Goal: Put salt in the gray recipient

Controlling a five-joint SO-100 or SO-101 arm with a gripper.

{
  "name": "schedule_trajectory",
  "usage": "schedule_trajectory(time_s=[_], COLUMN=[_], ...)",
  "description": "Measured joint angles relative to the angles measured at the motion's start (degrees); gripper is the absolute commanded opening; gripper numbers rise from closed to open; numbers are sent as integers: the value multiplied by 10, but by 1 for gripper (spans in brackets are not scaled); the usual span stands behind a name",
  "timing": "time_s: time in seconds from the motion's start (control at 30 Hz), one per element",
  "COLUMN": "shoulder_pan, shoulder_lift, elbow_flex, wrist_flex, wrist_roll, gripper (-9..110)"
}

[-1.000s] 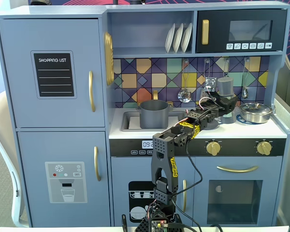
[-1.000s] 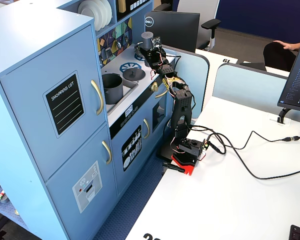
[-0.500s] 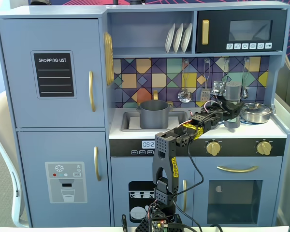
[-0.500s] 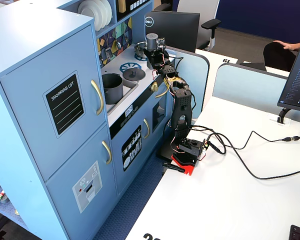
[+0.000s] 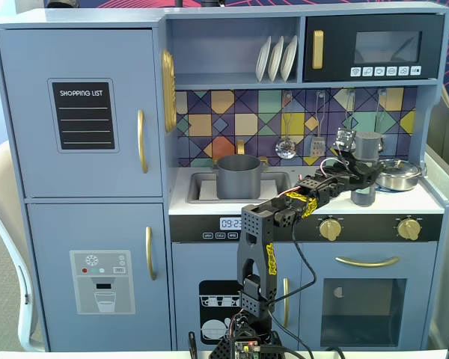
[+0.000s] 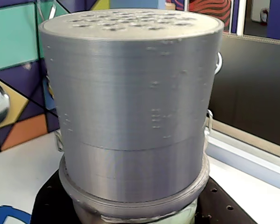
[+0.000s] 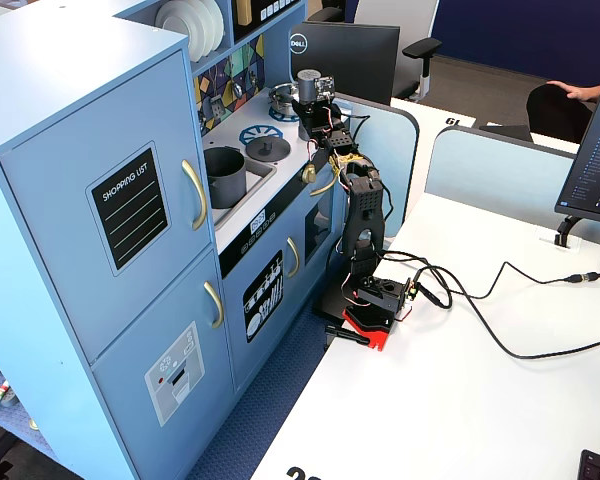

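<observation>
The salt is a tall gray shaker standing upright at the right of the toy stove top. In the wrist view its holed cap fills the frame, with a strip of pale green label at the bottom. My gripper is closed around its middle, with a black jaw on each side of it in the wrist view. I cannot tell whether its base touches the counter. The gray recipient, a dark gray pot, stands in the sink to the left, apart from the gripper. In another fixed view the pot is nearer than the salt and the gripper.
A shiny steel pan sits just right of the salt. A flat gray lid lies on the counter between pot and gripper. Ladles hang on the tiled back wall. A shelf with white plates and a microwave are above.
</observation>
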Motion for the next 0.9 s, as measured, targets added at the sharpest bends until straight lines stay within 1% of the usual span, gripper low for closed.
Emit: schedule_trajectory(time_s=[0.5,0.53,0.63,0.77,0.83,0.9], shoulder_pan=[3,3,3,6,9,14], shoulder_lift=[2,2,2,2,0,1], elbow_flex=[25,25,25,30,35,37], wrist_flex=[-4,-4,-4,-3,-2,-2], wrist_roll=[-7,-7,-7,-11,-2,6], gripper=[0,4,26,48,53,55])
